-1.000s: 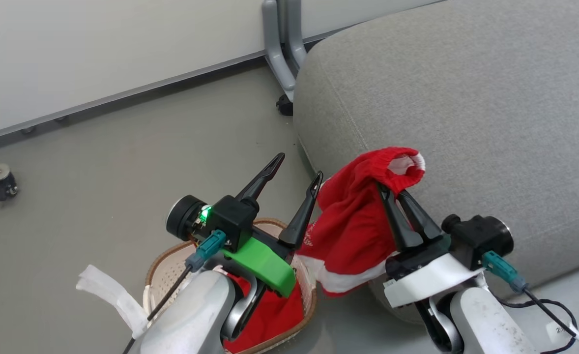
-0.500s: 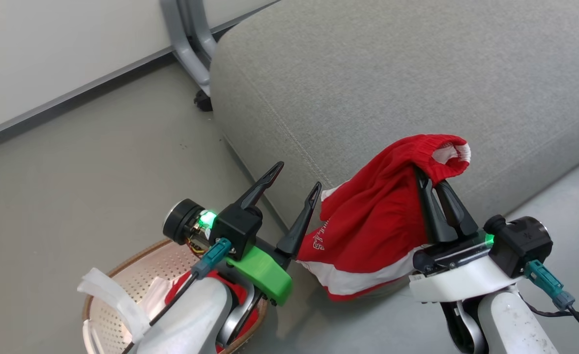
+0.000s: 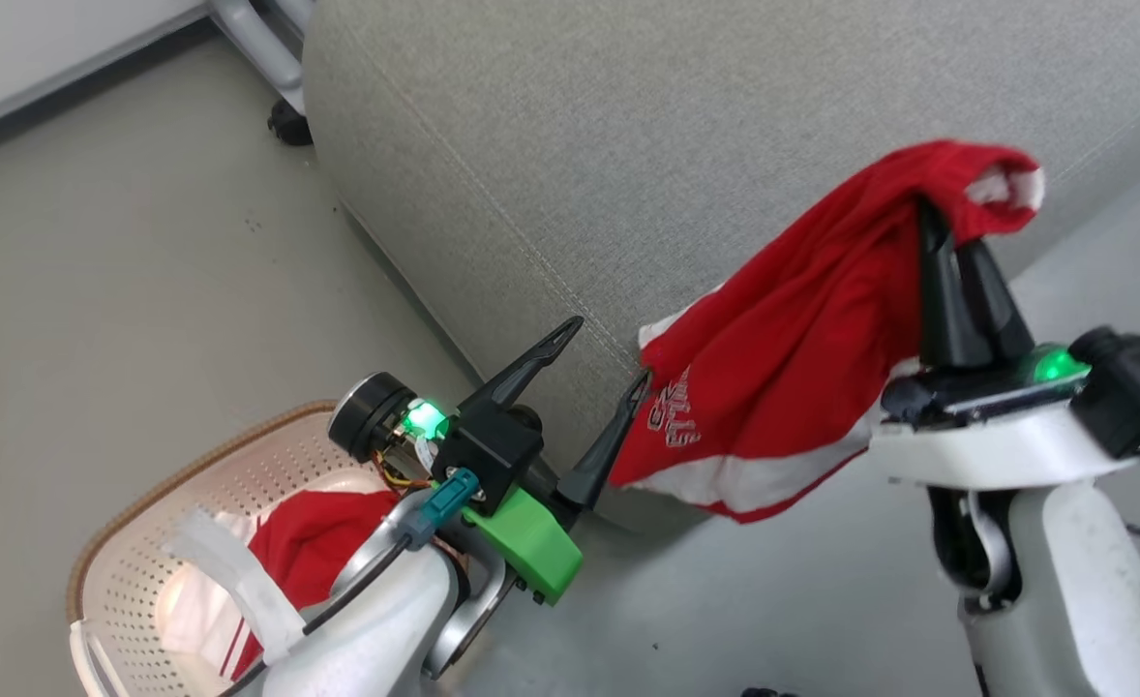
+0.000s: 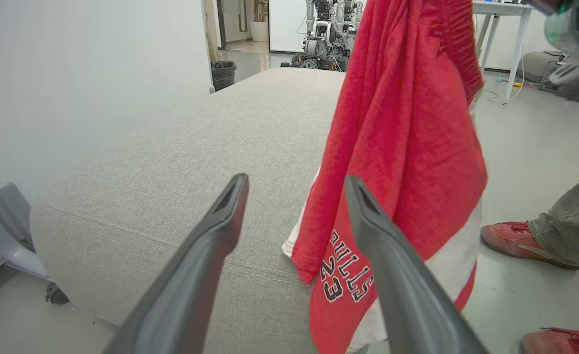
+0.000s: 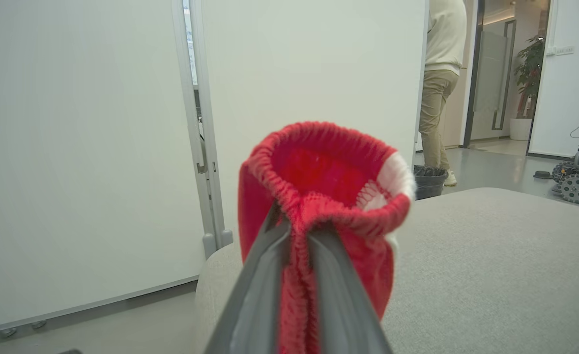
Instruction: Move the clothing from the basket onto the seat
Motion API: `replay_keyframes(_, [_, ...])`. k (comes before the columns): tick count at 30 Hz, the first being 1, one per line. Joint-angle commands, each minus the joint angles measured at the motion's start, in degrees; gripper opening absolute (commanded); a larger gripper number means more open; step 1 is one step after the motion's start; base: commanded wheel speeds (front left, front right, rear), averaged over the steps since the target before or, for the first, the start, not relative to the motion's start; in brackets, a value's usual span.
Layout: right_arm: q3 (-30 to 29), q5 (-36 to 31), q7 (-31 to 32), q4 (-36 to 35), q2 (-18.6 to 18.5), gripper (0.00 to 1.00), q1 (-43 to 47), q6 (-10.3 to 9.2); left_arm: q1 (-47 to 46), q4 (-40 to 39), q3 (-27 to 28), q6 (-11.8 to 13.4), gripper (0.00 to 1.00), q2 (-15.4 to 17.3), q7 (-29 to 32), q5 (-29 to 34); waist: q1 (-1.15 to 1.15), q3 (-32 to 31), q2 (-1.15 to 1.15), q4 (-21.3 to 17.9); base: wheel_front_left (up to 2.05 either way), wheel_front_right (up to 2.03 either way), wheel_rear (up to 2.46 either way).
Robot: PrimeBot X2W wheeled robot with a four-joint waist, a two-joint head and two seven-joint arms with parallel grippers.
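Note:
Red shorts (image 3: 802, 329) with white trim and printed lettering hang in the air in front of the light grey seat (image 3: 580, 126). My right gripper (image 3: 947, 223) is shut on their elastic waistband (image 5: 319, 167), fingers pointing forward. The left gripper (image 3: 607, 350) stands open beside the shorts' lower hem, nothing between its fingers; in the left wrist view this gripper (image 4: 295, 179) points at the seat (image 4: 196, 162), with the shorts (image 4: 407, 147) to its right. At the lower left stands the cream perforated basket (image 3: 135, 581), with more red and white clothing (image 3: 309, 542) inside, partly hidden by my left forearm.
A grey frame leg with a castor (image 3: 280, 106) stands on the floor at the seat's far corner. A person's red shoes (image 4: 515, 236) are on the floor right of the seat. Another person (image 5: 442, 73) stands by a doorway, near a dark bin (image 5: 429, 179).
The head camera has swung, shifting seat and basket in the picture and showing more of the basket. My right gripper has carried the shorts higher and further from the left gripper.

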Motion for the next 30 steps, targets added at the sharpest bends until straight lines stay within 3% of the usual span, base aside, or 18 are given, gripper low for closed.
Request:
replay_keyframes(1, [-0.99,0.14,-0.18,-0.32,0.14,0.00,-3.67,-0.04,-1.36,-0.61,0.04,-0.36,1.00,0.90,0.40,0.33,0.00,4.99,0.00,1.37,0.00,0.00,0.00])
replay_keyframes(9, [-8.99,1.42,-0.19,3.45,-1.86,0.00,-20.92,-0.05,-5.55,-4.11,-0.65,-1.26,1.00,3.22,3.03,2.60,0.00,14.42,0.00,4.97,0.00,0.00,0.00])
replay_keyframes(19, [-18.87,2.31,-0.18,10.84,-8.11,0.00,-40.77,-0.04,-11.98,-8.64,-2.50,-2.88,1.00,5.40,7.13,5.27,0.00,25.64,0.00,7.86,0.00,0.00,0.00])
replay_keyframes(25, [-20.40,0.62,-0.18,19.85,-9.60,0.00,-43.65,-0.04,-13.77,-9.61,-2.79,-3.15,1.00,5.77,7.84,5.71,0.00,29.17,0.00,9.04,0.00,0.00,0.00])
replay_keyframes(30, [-20.76,-0.63,-0.18,28.23,-7.90,0.00,-41.52,-0.04,-13.99,-9.12,-2.83,-2.81,1.00,5.81,7.39,5.54,0.00,29.90,0.00,10.02,0.00,0.00,0.00])
